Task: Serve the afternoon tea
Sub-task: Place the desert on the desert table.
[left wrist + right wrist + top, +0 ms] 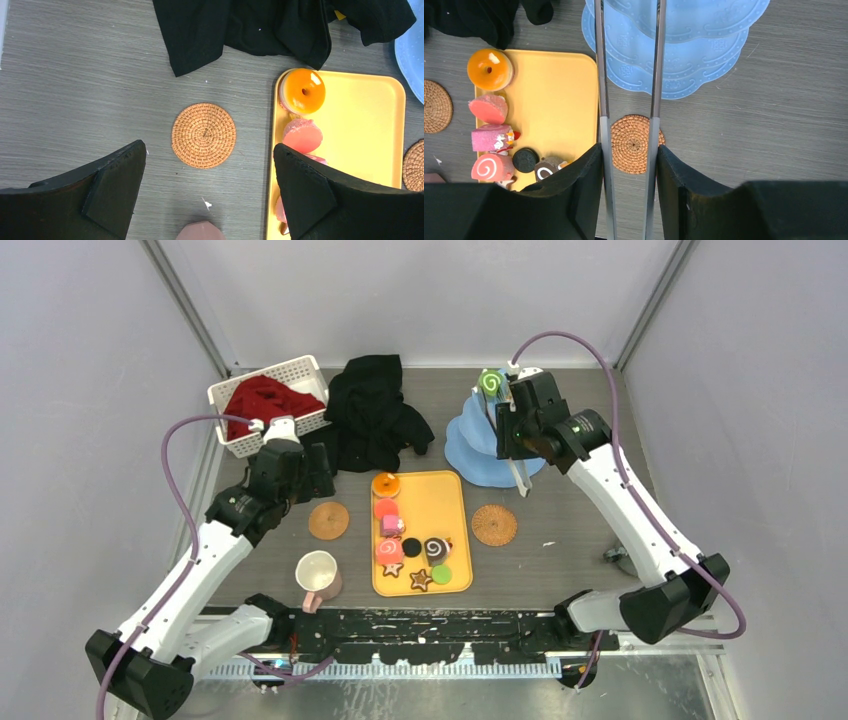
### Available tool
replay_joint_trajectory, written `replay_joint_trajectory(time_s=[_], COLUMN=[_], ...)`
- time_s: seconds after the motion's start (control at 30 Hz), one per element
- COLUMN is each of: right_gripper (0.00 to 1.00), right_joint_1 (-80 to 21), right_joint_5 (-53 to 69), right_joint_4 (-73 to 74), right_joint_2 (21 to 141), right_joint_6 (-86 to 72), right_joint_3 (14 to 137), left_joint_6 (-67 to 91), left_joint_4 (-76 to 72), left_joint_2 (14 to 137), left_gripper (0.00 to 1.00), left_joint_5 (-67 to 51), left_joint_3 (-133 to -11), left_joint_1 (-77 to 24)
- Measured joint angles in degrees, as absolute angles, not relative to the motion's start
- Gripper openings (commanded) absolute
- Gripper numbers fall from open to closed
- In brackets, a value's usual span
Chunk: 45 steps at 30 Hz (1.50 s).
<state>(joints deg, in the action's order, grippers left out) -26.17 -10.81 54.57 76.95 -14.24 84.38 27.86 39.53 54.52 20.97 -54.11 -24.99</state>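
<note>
Top external, tea serving: right gripper [515, 425] clamps metal tongs [519, 478] above the pale-blue stand [470, 450]; left gripper [312, 468] has its jaws wide apart
Detail: stand sits just past the far right corner of the orange-yellow tray [455, 530]; green swirl roll [490, 383] at the tongs' far end over the top tier, pinched or resting not discernible. Right wrist view: tong arms run side by side with a gap between them, fingers [584, 170] pressed on their outer sides. On the tray: orange donut [386, 484], pink cakes [386, 508], swirl rolls [389, 552], star cookies [420, 580]; pink-handled mug [318, 575] left of the tray's near end. Left gripper hangs left of the tray's far end, above a woven coaster [204, 135]; second coaster [494, 524] lies right of the tray
</note>
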Motion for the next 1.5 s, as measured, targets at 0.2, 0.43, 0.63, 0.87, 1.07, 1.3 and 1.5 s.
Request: replay_joint_trajectory(time_s=[0.2,0.43,0.63,0.87,1.07,1.3,1.5], right_gripper=[0.48,0.50,0.50,0.39,0.23,0.23,0.23], right_joint_1=[-26.2,-26.2,-26.2,-26.2,-26.2,-26.2,-26.1], right_joint_5=[-10.9,-10.9,-10.9,-10.8,-10.7,-10.4,-6.6], right_joint_4=[55.3,55.8,56.5,58.9,60.2,63.3,66.0], right_joint_2=[76.1,74.6,73.6,73.1,70.8,68.8,66.9], right_joint_6=[-14.2,-14.3,-14.3,-14.1,-13.6,-13.4,-10.5], right_joint_3=[84.4,84.6,84.7,84.7,84.7,86.0,86.1], left_joint_6=[27.9,27.9,27.9,27.9,27.9,28.1,28.1], left_joint_4=[39.4,39.3,39.2,39.2,39.2,39.1,39.0], left_joint_2=[54.9,55.8,56.1,56.1,56.1,56.2,56.1], left_gripper=[0.98,0.98,0.98,0.97,0.97,0.97,0.97], left_joint_5=[20.8,20.2,19.8,19.7,19.4,19.2,18.9], left_joint_3=[-54.1,-54.1,-54.1,-54.1,-54.1,-54.1,-54.1], left_joint_1=[-25.0,-25.0,-25.0,-25.0,-25.0,-25.0,-25.0])
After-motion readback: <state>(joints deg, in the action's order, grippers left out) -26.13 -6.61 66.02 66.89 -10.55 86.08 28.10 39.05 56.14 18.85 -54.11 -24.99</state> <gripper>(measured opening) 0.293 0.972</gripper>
